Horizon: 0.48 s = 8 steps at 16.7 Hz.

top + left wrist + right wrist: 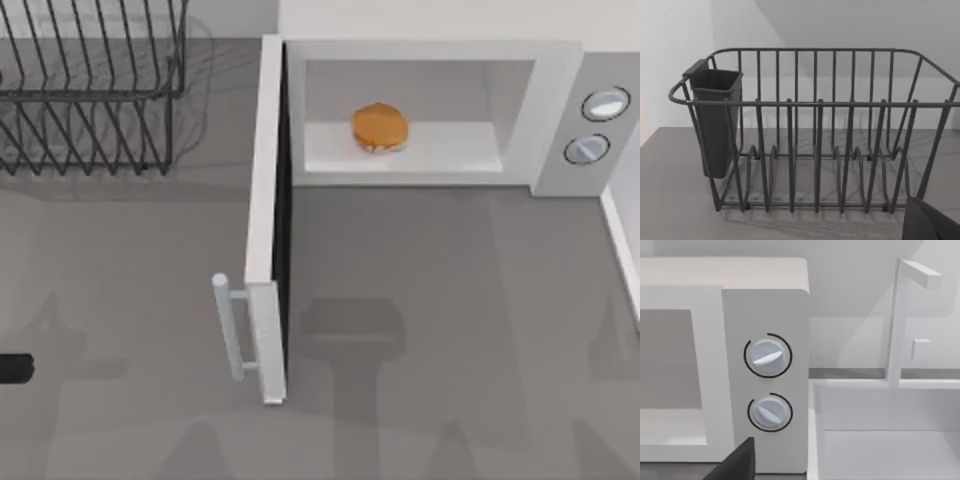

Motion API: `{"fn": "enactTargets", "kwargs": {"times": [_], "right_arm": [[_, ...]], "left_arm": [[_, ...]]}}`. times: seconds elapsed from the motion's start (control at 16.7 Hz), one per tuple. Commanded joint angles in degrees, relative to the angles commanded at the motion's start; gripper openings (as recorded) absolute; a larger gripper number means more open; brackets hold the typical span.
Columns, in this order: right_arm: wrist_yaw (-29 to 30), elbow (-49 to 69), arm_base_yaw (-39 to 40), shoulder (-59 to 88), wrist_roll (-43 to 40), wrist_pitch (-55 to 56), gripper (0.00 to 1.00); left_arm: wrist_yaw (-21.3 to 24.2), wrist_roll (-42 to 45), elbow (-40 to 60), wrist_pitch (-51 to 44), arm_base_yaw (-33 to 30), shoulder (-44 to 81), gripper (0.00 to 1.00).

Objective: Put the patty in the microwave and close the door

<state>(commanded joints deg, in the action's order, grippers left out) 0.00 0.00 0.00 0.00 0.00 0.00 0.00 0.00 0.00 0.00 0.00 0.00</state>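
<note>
The white microwave [560,110] stands at the back right of the table with its cavity open. The orange-brown patty [379,127] lies on the cavity floor, left of centre. The door [265,200] swings out toward the table's front, edge-on, and its pale bar handle [228,325] faces left. A dark part of my left gripper [15,368] shows at the table's far left edge, well away from the door. The right wrist view faces the microwave's [765,305] panel with two knobs [767,355]. A dark piece of my right gripper [735,462] shows low in that view.
A black wire rack [90,90] stands at the back left; the left wrist view faces the rack [815,130] and its dark cup [715,120]. A white basin [880,430] with a tap [900,315] sits right of the microwave. Grey tabletop [450,330] lies in front.
</note>
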Motion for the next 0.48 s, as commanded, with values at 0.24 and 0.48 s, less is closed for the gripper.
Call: {"fn": "enactTargets", "kwargs": {"times": [0.24, 0.48], "right_arm": [[0.0, 0.0, 0.0, 0.0, 0.0, 0.0, 1.00], [0.0, 0.0, 0.0, 0.0, 0.0, 0.0, 1.00]], "left_arm": [[0.0, 0.0, 0.0, 0.0, 0.0, 0.0, 0.00], [-2.1, 0.0, 0.0, -2.2, -1.8, -2.2, 0.00]]}}
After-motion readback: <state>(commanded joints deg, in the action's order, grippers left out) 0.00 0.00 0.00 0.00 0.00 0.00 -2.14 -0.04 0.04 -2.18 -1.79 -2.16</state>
